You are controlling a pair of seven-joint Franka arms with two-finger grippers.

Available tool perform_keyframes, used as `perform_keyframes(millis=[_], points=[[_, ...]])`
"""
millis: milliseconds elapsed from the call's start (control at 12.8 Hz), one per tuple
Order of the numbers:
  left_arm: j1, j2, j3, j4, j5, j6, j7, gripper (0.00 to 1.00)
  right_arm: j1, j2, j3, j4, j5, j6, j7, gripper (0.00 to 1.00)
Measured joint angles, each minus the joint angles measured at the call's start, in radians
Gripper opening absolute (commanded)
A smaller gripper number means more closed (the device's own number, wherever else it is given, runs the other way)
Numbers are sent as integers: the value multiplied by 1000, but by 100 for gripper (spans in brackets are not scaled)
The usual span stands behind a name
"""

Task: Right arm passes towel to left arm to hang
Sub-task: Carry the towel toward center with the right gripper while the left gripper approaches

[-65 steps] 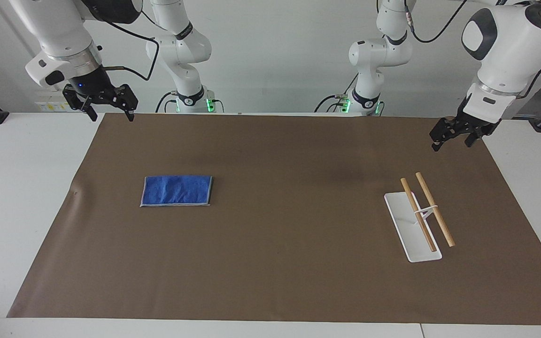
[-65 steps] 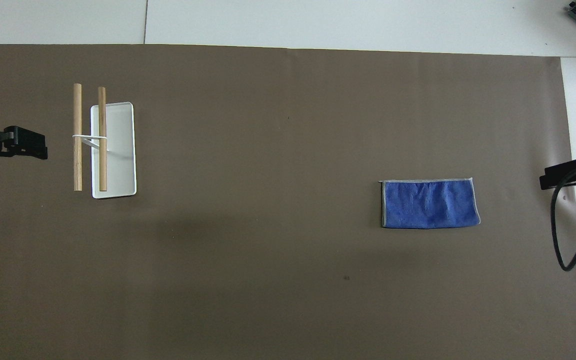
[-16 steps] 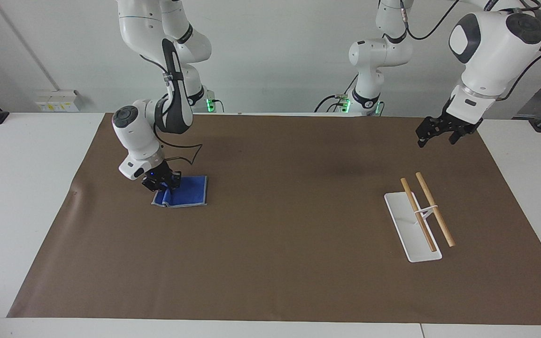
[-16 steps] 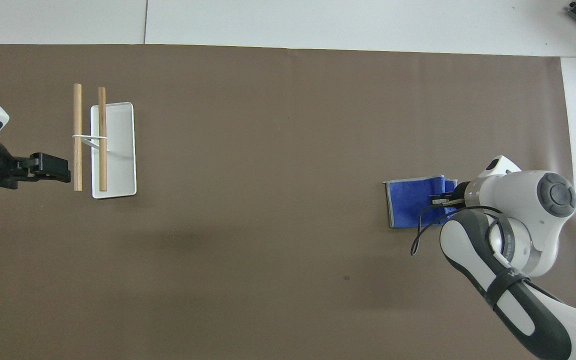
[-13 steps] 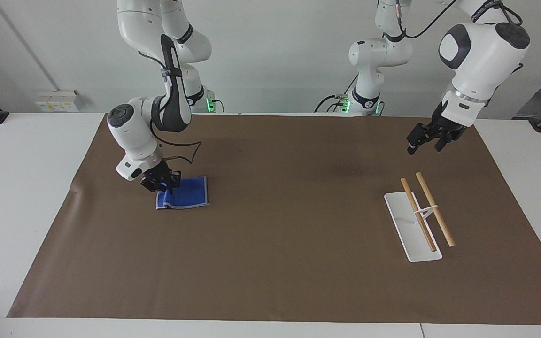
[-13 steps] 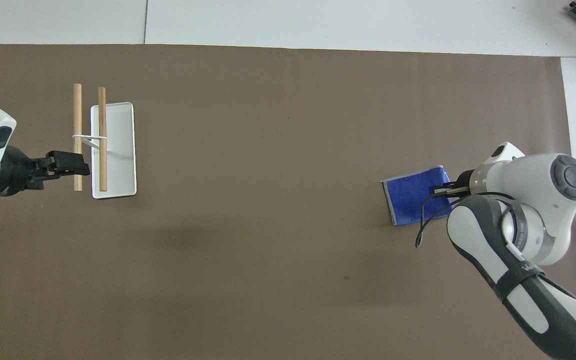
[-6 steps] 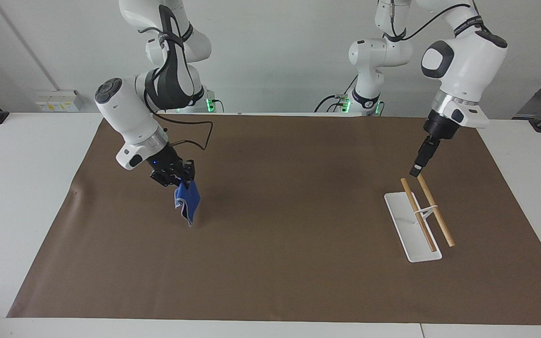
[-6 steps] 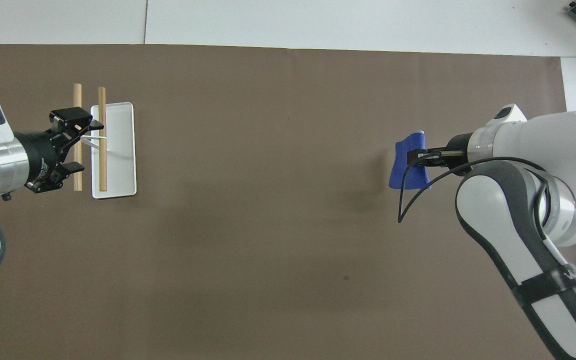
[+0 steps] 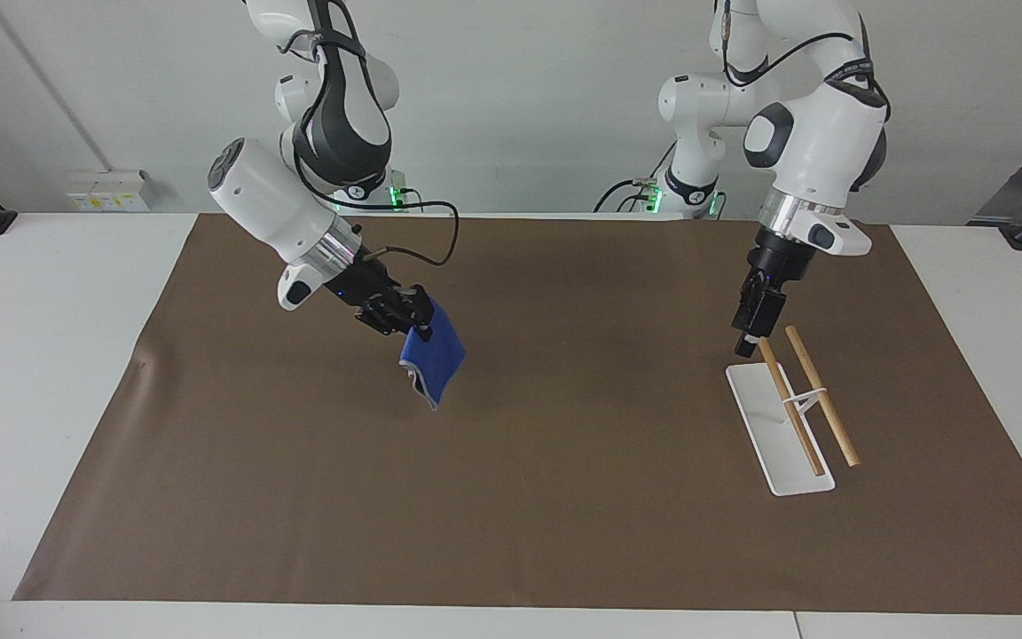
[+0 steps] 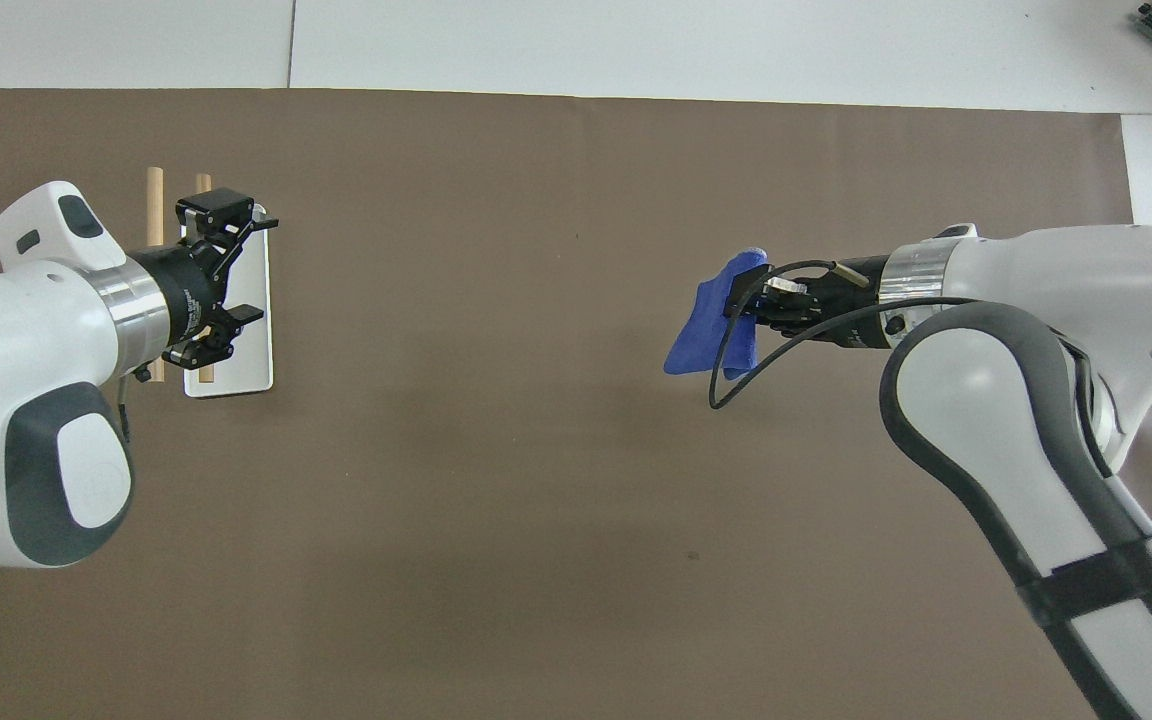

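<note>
From overhead, your left arm (image 10: 46,330) covers most of the two wooden rods (image 10: 153,180) and part of the white rack base (image 10: 256,350), so only the rods' tips show there. The right pincer (image 9: 406,321) hides the towel's (image 9: 434,358) gripped edge in both views. The right arm (image 10: 1036,330) is cut off at the overhead view's bottom edge.

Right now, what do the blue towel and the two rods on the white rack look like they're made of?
The towel, held by the right gripper, looks like soft microfibre cloth: matte, fuzzy, drooping limply, with a thin grey stitched edge. The rods look like bare light wood, tan and unglossy. The rack base seems smooth white plastic or painted metal; I can't tell which.
</note>
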Motion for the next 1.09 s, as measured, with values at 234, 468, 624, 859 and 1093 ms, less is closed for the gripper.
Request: perform_keyframes(millis=[234, 468, 624, 859, 1093], points=[[13, 63, -124, 1, -48, 151, -150, 100, 66, 0, 0, 1, 173, 96, 168, 0], [55, 100, -230, 27, -54, 259, -304, 100, 195, 2, 1, 1, 319, 248, 333, 0], [74, 113, -238, 50, -54, 266, -408, 100, 291, 6, 2, 1, 380, 357, 417, 0], [88, 134, -244, 51, -54, 266, -472, 100, 358, 10, 2, 1, 472, 423, 478, 0], [89, 146, -248, 46, -54, 263, -482, 100, 352, 10, -4, 1, 606, 423, 484, 0]])
